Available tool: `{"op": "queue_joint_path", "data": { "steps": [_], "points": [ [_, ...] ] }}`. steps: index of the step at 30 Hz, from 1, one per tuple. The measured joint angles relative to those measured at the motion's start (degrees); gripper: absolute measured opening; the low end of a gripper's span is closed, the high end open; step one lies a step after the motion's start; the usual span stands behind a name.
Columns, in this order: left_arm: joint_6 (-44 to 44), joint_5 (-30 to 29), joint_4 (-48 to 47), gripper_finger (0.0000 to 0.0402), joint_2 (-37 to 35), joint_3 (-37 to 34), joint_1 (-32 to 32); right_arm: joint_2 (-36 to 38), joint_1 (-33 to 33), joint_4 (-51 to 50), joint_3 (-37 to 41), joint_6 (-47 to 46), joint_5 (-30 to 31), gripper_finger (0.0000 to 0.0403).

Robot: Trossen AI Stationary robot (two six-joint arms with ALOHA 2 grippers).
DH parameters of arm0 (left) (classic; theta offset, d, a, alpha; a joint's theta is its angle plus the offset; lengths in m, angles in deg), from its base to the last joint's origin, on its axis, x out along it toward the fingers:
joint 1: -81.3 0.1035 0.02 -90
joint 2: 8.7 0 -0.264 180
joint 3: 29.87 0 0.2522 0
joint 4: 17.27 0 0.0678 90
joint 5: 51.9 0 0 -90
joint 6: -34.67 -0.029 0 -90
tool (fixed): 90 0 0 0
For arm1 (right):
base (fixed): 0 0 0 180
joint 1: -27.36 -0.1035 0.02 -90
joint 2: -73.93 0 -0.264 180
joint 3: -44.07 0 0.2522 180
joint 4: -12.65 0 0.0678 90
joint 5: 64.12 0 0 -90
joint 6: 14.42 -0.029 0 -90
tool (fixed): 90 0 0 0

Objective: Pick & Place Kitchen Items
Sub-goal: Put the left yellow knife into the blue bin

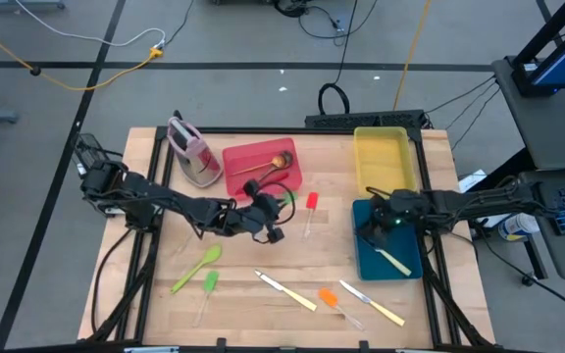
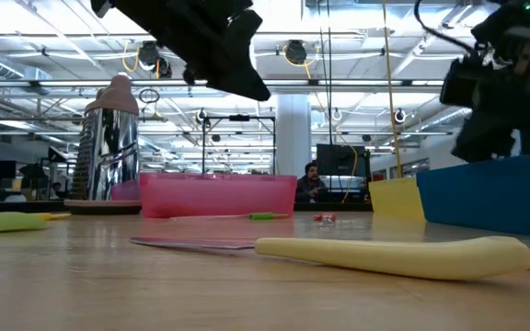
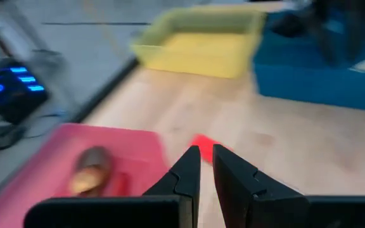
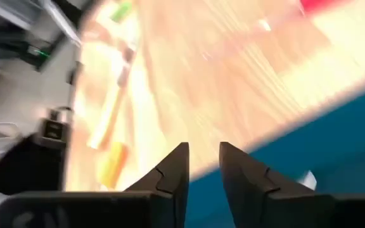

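Red-headed spatula lies just right of the red tray; light, slim, slippery, so grip its clear handle. Left gripper near it, nearly closed, empty. Right gripper over the blue tray, slightly open, empty.

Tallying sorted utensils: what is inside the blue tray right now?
One cream-handled knife lies in the blue tray. The right gripper hangs over the tray's far end, hiding the floor beneath it, so anything there cannot be seen.
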Motion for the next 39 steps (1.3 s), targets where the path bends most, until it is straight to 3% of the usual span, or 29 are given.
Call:
{"op": "queue_joint_path", "data": {
  "steps": [8, 15, 19, 25, 31, 39],
  "points": [
    [-4.26, 19.66, 0.0, 0.0047, 0.0, 0.0, 0.3, 0.22, -0.01, 10.44, 0.0, 5.54, 0.17, 0.0073],
    [-7.7, 26.2, 0.95, 0.0056, 0.02, 0.0, -1.71, 0.18, -0.01, 18.69, 0.0, 15.64, 8.06, 0.0073],
    [-7.47, 30.42, 2.77, 0.0095, 0.27, 0.0, -2.87, 0.15, -0.01, 21.76, 0.0, 18.38, 13.12, 0.0073],
    [-6.79, 39.59, 14.37, 0.0176, 7.41, 0.05, -5.0, 0.04, 0.02, 26.25, -0.02, 18.85, 16.76, 0.0073],
    [-3.88, 42.77, 22.88, 0.0205, 17.52, 0.0, -7.34, -0.66, 0.01, 28.85, -0.05, 19.83, 16.67, 0.0073],
    [-1.42, 42.68, 29.08, 0.0176, 26.33, 0.0, -10.82, -1.62, 0.01, 28.39, -0.04, 19.72, 16.45, 0.0073]
  ]
}}
